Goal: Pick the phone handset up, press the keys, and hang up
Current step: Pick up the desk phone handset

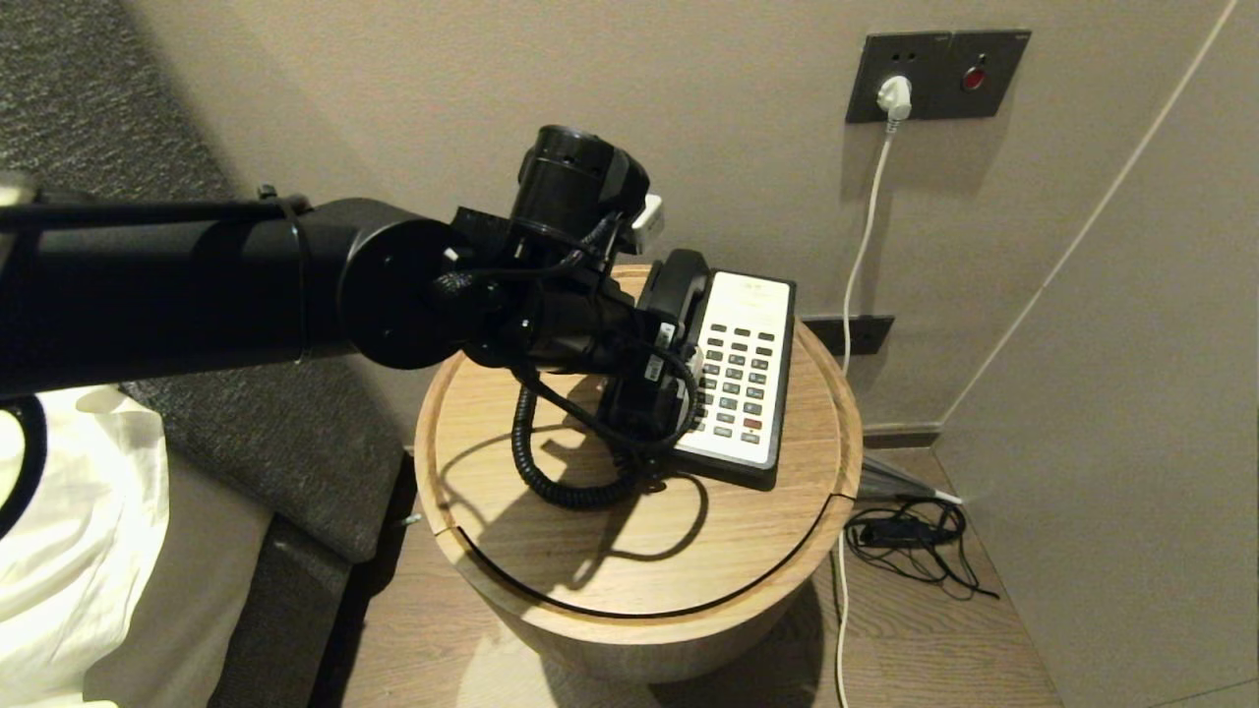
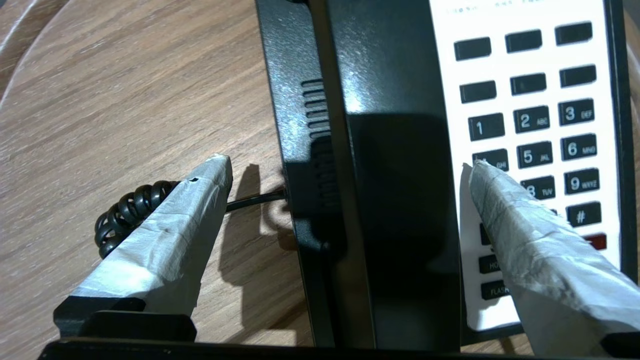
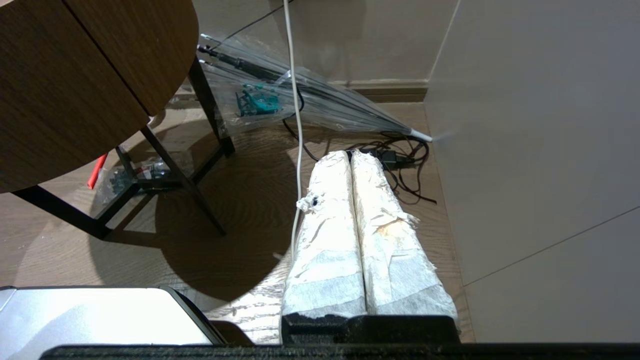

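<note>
Left wrist view is showing you the first step in hand: the left tool (image 2: 345, 175) is spread wide and straddling the handset (image 2: 395, 190), which is lying in its cradle on the phone (image 2: 530, 100) in the centre of the frame. One taped finger (image 2: 175, 225) is sitting at the lower left of the frame over the bare worktop (image 2: 125, 90) beside the coiled cord (image 2: 130, 210); the other is sitting at the lower right over the keypad. Neither finger seems to be touching the handset yet, so the tool is holding nothing.

By my reading you are lining up for the grasp, with the lift, the key presses and the hang-up all yet to do. The next move is calling for you to close both fingers squarely on the handset's long sides, keeping the keypad-side finger off the keys.

In the head view the phone (image 1: 738, 379) is resting right of centre on the round worktop (image 1: 551, 551), with the left arm coming in from the left of the frame. The right tool (image 3: 350, 160) is parked low over the floor, fingers pressed together on nothing
</note>
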{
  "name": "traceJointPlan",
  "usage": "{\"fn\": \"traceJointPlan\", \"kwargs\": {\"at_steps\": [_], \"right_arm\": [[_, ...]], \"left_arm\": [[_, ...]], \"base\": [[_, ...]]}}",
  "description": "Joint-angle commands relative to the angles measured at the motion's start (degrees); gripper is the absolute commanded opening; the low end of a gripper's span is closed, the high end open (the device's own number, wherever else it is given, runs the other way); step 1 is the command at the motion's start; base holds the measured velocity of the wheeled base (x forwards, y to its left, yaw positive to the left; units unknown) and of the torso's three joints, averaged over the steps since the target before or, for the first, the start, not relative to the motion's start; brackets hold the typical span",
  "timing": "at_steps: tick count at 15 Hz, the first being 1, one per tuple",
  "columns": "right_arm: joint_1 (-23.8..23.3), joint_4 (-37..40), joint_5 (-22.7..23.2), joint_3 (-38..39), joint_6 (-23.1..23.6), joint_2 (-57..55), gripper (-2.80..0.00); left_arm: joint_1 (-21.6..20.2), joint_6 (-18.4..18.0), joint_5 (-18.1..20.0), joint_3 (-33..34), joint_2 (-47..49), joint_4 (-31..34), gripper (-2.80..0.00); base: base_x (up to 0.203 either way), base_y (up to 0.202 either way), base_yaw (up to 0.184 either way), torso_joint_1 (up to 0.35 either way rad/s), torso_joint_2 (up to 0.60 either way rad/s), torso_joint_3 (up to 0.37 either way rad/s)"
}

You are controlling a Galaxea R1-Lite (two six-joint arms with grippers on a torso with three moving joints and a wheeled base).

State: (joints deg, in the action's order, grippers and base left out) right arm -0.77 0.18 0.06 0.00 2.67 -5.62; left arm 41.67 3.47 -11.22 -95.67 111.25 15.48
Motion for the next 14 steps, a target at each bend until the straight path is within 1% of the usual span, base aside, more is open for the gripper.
{"fn": "traceJointPlan", "kwargs": {"at_steps": [1,3,4,10,14], "right_arm": [[0.0,0.0,-0.1,0.0,0.1,-0.1,-2.8],[0.0,0.0,0.0,0.0,0.1,-0.1,-2.8],[0.0,0.0,-0.1,0.0,0.1,-0.1,-2.8],[0.0,0.0,0.0,0.0,0.1,-0.1,-2.8],[0.0,0.0,-0.1,0.0,0.0,-0.1,-2.8]], "left_arm": [[0.0,0.5,-0.1,-0.1,0.0,-0.1,0.0],[0.0,0.5,-0.1,-0.1,0.1,-0.2,0.0],[0.0,0.5,-0.1,-0.1,0.1,-0.2,-2.8],[0.0,0.7,-0.1,0.2,-0.3,-0.2,-2.8],[0.0,0.8,0.0,0.7,-2.8,0.0,-2.8]], "base": [[0.0,0.0,0.0,0.0,0.0,0.0],[0.0,0.0,0.0,0.0,0.0,0.0],[0.0,0.0,0.0,0.0,0.0,0.0],[0.0,0.0,0.0,0.0,0.0,0.0],[0.0,0.0,0.0,0.0,0.0,0.0]]}}
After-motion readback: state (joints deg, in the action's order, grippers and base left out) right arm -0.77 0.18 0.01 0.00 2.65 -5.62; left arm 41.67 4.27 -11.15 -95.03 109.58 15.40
